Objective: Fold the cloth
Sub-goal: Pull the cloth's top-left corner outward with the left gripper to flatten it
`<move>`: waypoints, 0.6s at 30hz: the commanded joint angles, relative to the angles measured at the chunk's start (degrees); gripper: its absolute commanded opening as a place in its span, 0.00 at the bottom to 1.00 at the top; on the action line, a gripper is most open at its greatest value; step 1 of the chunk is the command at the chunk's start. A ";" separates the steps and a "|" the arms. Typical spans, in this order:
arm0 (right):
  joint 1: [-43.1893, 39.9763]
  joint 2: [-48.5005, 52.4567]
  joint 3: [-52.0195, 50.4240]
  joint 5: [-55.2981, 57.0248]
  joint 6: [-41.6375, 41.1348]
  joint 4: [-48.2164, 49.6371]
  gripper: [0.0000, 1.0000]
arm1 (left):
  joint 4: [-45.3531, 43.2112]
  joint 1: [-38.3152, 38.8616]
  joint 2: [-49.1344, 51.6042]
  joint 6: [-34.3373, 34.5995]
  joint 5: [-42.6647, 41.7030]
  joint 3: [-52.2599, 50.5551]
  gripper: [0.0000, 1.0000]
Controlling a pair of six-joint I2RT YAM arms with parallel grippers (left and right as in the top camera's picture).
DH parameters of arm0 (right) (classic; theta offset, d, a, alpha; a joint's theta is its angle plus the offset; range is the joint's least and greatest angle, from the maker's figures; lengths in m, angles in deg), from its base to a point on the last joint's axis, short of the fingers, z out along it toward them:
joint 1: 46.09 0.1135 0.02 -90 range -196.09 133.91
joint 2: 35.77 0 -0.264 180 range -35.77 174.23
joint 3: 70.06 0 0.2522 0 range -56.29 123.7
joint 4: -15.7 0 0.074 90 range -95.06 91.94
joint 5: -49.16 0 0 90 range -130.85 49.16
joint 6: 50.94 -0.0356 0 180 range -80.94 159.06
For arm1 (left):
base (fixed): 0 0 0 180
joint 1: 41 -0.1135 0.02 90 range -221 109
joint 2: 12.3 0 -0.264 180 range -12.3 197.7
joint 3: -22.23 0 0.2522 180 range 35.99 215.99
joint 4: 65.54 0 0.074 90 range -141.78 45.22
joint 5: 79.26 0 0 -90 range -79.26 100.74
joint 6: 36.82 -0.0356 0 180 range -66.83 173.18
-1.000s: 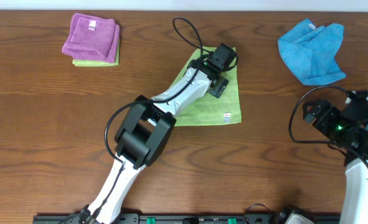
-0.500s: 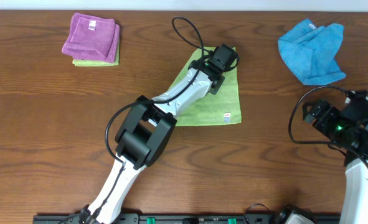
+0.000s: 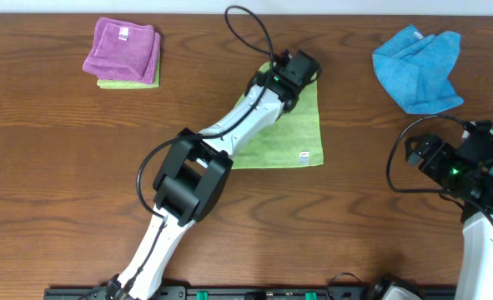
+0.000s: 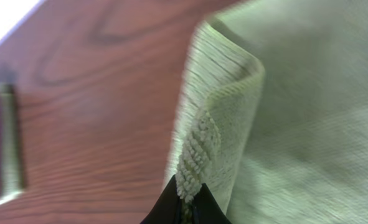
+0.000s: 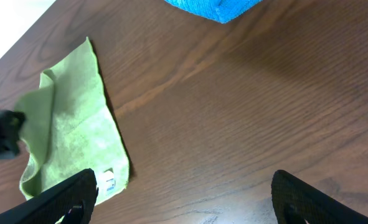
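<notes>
The lime-green cloth (image 3: 288, 133) lies spread at the table's far middle, its white tag (image 3: 304, 155) near the front right corner. My left gripper (image 3: 303, 65) is at the cloth's far edge and is shut on it. In the left wrist view the black fingertips (image 4: 171, 208) pinch a raised, curled fold of the cloth (image 4: 296, 124). My right gripper (image 5: 187, 186) stands open over bare wood to the right, apart from the cloth (image 5: 71, 124), with nothing between its fingers.
A crumpled bright blue cloth (image 3: 419, 67) lies at the far right. A folded purple cloth (image 3: 123, 48) sits on a green one at the far left. The left arm stretches diagonally over the table's middle, and its black cable loops above the gripper.
My left gripper has gone from open to shut on the cloth's far edge and shifted slightly toward the far side, bunching that edge up. The right arm has not moved.
</notes>
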 commanded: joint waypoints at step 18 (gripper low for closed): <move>-0.46 -0.13 0.79 -0.15 0.63 0.13 0.89 | 7.80 -11.63 -2.58 -1.77 4.52 2.27 0.07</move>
